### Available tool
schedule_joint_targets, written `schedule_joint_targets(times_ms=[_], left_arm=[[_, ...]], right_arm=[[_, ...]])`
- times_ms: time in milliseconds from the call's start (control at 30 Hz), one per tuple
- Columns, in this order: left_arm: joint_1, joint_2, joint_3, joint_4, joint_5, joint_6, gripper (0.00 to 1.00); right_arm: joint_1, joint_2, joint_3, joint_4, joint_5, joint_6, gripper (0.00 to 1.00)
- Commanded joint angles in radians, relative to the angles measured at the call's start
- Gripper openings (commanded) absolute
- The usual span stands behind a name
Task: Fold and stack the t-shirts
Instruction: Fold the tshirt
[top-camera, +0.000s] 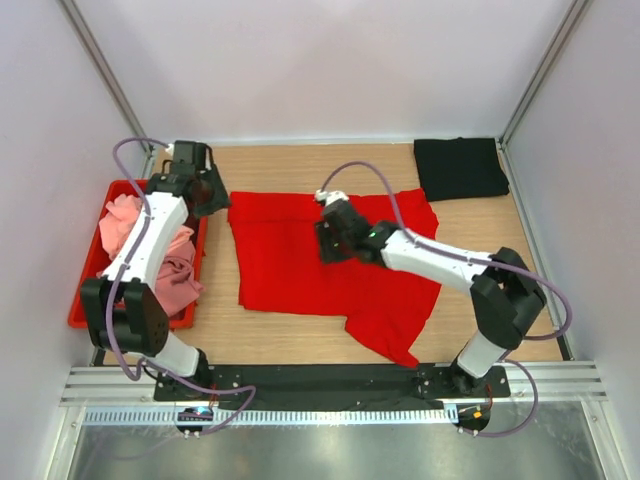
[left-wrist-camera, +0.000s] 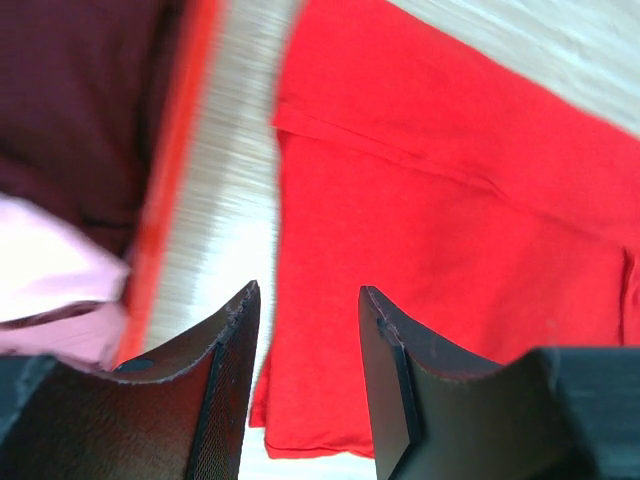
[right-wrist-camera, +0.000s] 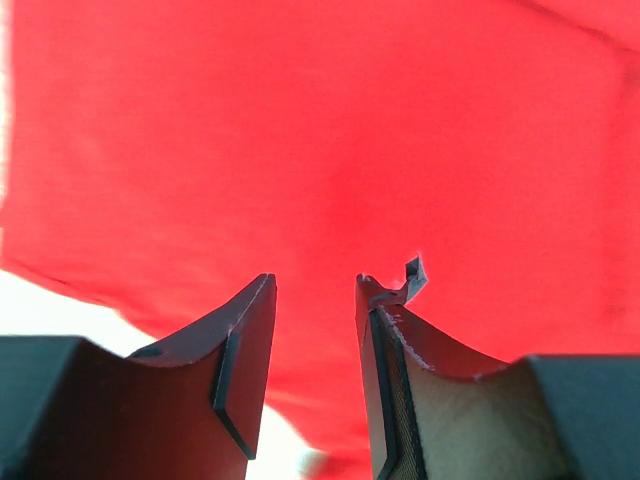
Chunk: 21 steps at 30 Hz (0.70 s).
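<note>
The red t-shirt (top-camera: 290, 270) lies spread flat under both pairs of fingers. The right gripper (right-wrist-camera: 315, 282) hangs over its middle and the left gripper (left-wrist-camera: 305, 292) straddles its edge, seemingly above the cloth. Both are parted and empty. Best to pinch both edges level, then fold evenly.

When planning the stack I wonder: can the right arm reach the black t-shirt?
Probably yes: the black t-shirt lies uncovered at the far right, and the right gripper is open and empty.

The right arm (top-camera: 430, 255) covers part of the red t-shirt (top-camera: 290, 260), the left arm (top-camera: 150, 232) hides much of the crate (top-camera: 85, 282) and its pink shirts (top-camera: 120, 215), and the right wrist view is smeared with blur.
</note>
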Motion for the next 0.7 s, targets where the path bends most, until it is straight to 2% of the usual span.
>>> schedule_joint_targets(times_ms=[0, 33, 133, 333, 433, 533, 667], left_arm=[[0.101, -0.055, 0.053, -0.044, 0.043, -0.056, 0.45], [0.159, -0.067, 0.059, -0.051, 0.058, -0.074, 0.46], [0.221, -0.1, 0.065, -0.066, 0.107, -0.094, 0.46], [0.224, -0.153, -0.002, -0.078, 0.101, -0.073, 0.45], [0.222, -0.186, -0.071, -0.084, 0.156, -0.057, 0.41], [0.198, -0.243, -0.146, -0.078, 0.163, -0.042, 0.33], [0.103, -0.277, -0.229, -0.146, 0.01, -0.024, 0.2]], right_arm=[[0.146, 0.072, 0.079, 0.085, 0.27, 0.194, 0.45], [0.18, 0.102, 0.137, 0.068, 0.314, 0.212, 0.46], [0.298, 0.216, 0.26, 0.037, 0.428, 0.235, 0.46], [0.415, 0.366, 0.384, 0.061, 0.451, 0.267, 0.42], [0.43, 0.379, 0.372, 0.106, 0.428, 0.264, 0.41], [0.42, 0.36, 0.355, 0.079, 0.449, 0.275, 0.35], [0.34, 0.259, 0.261, 0.088, 0.431, 0.293, 0.3]])
